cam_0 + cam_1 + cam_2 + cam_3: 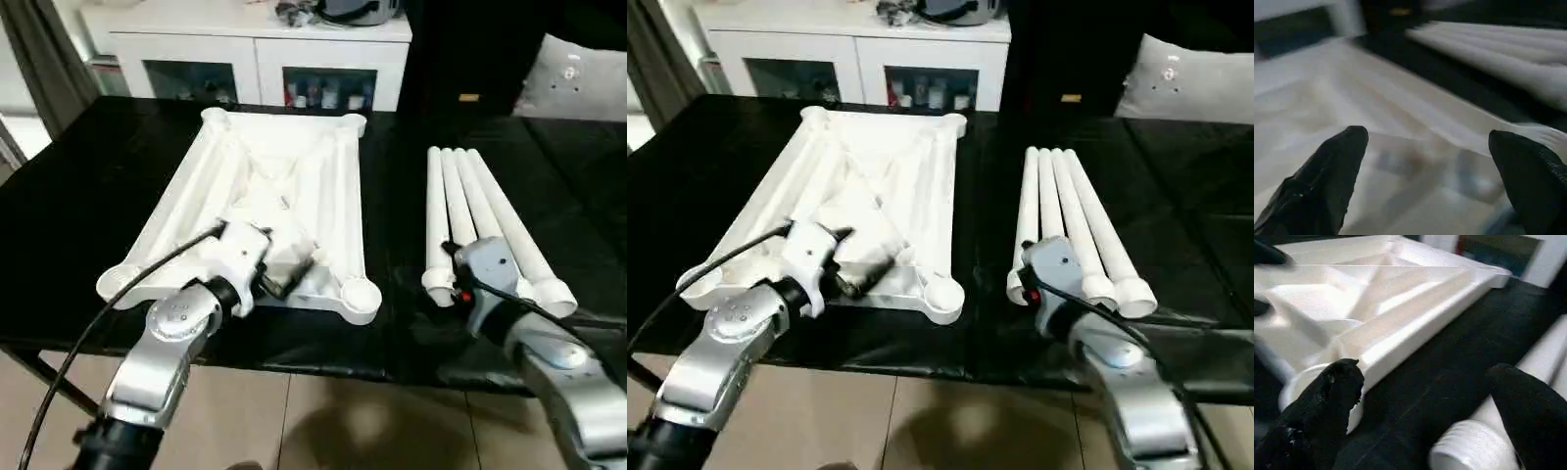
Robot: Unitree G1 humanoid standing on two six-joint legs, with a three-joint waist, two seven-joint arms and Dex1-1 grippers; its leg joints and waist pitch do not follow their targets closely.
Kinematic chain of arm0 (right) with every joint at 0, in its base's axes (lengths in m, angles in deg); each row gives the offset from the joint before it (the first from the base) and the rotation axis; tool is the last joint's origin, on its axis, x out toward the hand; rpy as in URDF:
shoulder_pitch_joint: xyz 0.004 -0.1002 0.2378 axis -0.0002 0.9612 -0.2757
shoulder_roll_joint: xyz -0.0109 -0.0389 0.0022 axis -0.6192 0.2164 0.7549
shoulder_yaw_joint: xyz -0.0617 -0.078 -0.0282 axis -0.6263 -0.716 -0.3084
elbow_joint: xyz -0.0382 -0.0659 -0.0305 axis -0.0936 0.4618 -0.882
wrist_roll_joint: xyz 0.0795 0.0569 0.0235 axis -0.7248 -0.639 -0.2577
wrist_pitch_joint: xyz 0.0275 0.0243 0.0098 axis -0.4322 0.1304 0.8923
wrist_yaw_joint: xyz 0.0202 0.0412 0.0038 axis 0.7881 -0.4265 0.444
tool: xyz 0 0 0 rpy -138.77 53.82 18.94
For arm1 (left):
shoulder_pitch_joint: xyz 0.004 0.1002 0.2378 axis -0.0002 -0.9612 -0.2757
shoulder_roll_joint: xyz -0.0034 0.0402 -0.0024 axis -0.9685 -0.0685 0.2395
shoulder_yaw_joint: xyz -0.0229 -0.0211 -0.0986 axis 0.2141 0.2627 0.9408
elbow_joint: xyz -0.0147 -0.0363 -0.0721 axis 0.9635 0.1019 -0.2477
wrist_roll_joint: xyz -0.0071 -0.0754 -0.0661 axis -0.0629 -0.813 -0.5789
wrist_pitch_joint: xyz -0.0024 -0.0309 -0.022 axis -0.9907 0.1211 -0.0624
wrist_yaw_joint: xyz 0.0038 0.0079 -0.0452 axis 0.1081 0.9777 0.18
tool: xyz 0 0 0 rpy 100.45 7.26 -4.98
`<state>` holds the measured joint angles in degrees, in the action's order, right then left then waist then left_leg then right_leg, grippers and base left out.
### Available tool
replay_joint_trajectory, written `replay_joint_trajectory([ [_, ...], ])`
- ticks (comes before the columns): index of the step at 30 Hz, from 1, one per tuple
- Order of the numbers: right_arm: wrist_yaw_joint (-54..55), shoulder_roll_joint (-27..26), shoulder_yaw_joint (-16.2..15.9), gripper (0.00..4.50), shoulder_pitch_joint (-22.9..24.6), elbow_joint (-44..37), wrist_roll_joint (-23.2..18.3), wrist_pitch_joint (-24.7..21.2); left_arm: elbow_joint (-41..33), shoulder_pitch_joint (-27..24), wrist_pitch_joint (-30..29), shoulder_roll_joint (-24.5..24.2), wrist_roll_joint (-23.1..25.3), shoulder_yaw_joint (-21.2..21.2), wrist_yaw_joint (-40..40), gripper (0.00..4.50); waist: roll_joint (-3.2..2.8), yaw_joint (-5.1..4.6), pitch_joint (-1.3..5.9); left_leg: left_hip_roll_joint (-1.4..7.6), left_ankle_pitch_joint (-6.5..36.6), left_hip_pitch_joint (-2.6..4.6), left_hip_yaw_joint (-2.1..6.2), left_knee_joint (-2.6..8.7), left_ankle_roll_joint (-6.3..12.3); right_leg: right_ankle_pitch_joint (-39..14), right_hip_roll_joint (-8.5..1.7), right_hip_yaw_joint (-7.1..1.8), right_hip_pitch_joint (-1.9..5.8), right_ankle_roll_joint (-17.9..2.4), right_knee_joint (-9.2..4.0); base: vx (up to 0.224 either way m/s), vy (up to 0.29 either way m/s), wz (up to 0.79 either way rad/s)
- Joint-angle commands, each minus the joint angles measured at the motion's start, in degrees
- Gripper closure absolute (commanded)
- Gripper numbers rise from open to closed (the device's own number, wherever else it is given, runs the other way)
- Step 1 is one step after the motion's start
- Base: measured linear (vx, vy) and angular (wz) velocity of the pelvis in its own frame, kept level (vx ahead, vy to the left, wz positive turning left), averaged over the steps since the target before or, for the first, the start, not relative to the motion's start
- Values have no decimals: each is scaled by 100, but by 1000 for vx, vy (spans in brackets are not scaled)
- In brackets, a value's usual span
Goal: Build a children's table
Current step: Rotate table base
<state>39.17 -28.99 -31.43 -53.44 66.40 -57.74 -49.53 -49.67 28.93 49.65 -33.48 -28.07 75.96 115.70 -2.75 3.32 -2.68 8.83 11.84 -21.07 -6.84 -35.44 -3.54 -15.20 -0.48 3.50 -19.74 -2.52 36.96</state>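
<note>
Lying upside-down, tabletop [294,186], legs [480,211] beside.

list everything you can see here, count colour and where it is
table top: 1, white, ribbed underside up on the black surface, left of centre
legs: 4, white, side by side on the black surface, right of the table top
black surface: 1, black, under all the parts
cabinet: 1, white with glass doors, behind the black surface
left gripper: 1, black fingers open, over the table top's near edge
right gripper: 1, black fingers open, at the legs' near ends
</note>
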Motion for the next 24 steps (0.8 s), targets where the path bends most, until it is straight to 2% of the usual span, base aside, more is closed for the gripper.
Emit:
replay_joint_trajectory([
  [1, -426, 213, 9, 0, 1, -204, -236, -146, 267, 234, -25, -301, 26, -340, 804, 39, 41, 26, 261, 444, 667, 22, 144, 444, 500, 26, -800, -437, 232, -772, -530, 0, 0, 0],
  [3, -592, 350, -57, 0, -20, -227, -282, -179, 455, 401, 10, -466, 72, -534, 1164, 44, 33, 27, 261, 455, 668, 23, 133, 446, 492, -172, -806, -439, 223, -760, -538, 0, 0, 0],
  [4, -692, 423, -104, 0, -28, -235, -300, -185, 596, 512, 54, -525, 135, -628, 1319, 57, 73, 10, 258, 465, 648, 13, 123, 452, 492, -180, -810, -436, 222, -792, -539, 0, 0, 0],
  [6, -808, 508, -156, 0, -31, -247, -319, -186, 765, 640, 116, -586, 212, -733, 1491, 71, 59, 40, 257, 451, 631, 21, 106, 432, 508, -288, -830, -445, 213, -817, -557, 0, 0, 0],
  [7, -988, 604, -212, 0, -24, -260, -368, -219, 1086, 868, 238, -617, 340, -853, 1709, 78, 109, 37, 254, 439, 581, 4, 92, 431, 524, -301, -822, -440, 225, -812, -569, 0, 0, 0],
  [9, -1086, 643, -249, 0, -27, -256, -425, -268, 1394, 1066, 425, -589, 433, -910, 1775, 87, 79, 55, 262, 444, 514, 14, 90, 424, 541, -305, -825, -432, 210, -804, -565, 0, 0, 0],
  [11, -1124, 661, -262, 0, -24, -269, -463, -323, 1539, 1155, 500, -575, 444, -930, 1794, 105, 95, 49, 277, 455, 462, 4, 92, 425, 560, -150, -829, -422, 223, -834, -536, 0, 0, 0],
  [13, -1215, 725, -315, 0, 2, -351, -559, -516, 1890, 1355, 632, -529, 460, -951, 1852, 127, 57, 53, 284, 455, 425, 2, 91, 417, 607, -6, -835, -410, 225, -903, -528, 0, 0, 0],
  [18, -1245, 792, -351, 0, 69, -413, -563, -577, 2232, 1547, 724, -479, 463, -958, 1951, 165, 66, 46, 291, 476, 439, 0, 71, 418, 621, 208, -857, -400, 225, -975, -510, 0, 0, 0],
  [19, -1254, 804, -359, 0, 106, -447, -554, -574, 2393, 1631, 778, -450, 472, -959, 2019, 173, 44, 52, 286, 473, 467, 5, 66, 417, 623, 150, -859, -403, 217, -968, -522, 0, 0, 0],
  [20, -1267, 813, -360, 0, 135, -478, -548, -580, 2556, 1710, 852, -423, 481, -955, 2092, 187, -28, 57, 294, 476, 508, 18, 69, 408, 595, 124, -861, -400, 210, -980, -512, 0, 0, 0],
  [21, -1276, 831, -356, 0, 186, -521, -541, -578, 2769, 1827, 873, -384, 470, -947, 2188, 201, 28, 40, 280, 468, 594, 5, 56, 418, 591, 10, -860, -408, 228, -953, -555, 0, 0, 0],
  [22, -1272, 848, -350, 0, 219, -549, -543, -587, 2923, 1915, 888, -357, 457, -950, 2257, 201, 14, 52, 290, 480, 624, 22, 65, 424, 563, -12, -865, -405, 223, -974, -537, 0, 0, 0],
  [23, -1264, 855, -349, 0, 239, -561, -543, -592, 2978, 1949, 901, -346, 451, -958, 2294, 208, 26, 58, 288, 480, 653, 29, 59, 424, 551, -86, -869, -407, 221, -979, -547, 0, 0, 0],
  [24, -1255, 866, -349, 0, 263, -578, -547, -598, 3041, 1983, 937, -329, 457, -968, 2322, 212, 9, 55, 282, 485, 655, 20, 59, 432, 544, -100, -872, -403, 218, -1004, -552, 0, 0, 0],
])
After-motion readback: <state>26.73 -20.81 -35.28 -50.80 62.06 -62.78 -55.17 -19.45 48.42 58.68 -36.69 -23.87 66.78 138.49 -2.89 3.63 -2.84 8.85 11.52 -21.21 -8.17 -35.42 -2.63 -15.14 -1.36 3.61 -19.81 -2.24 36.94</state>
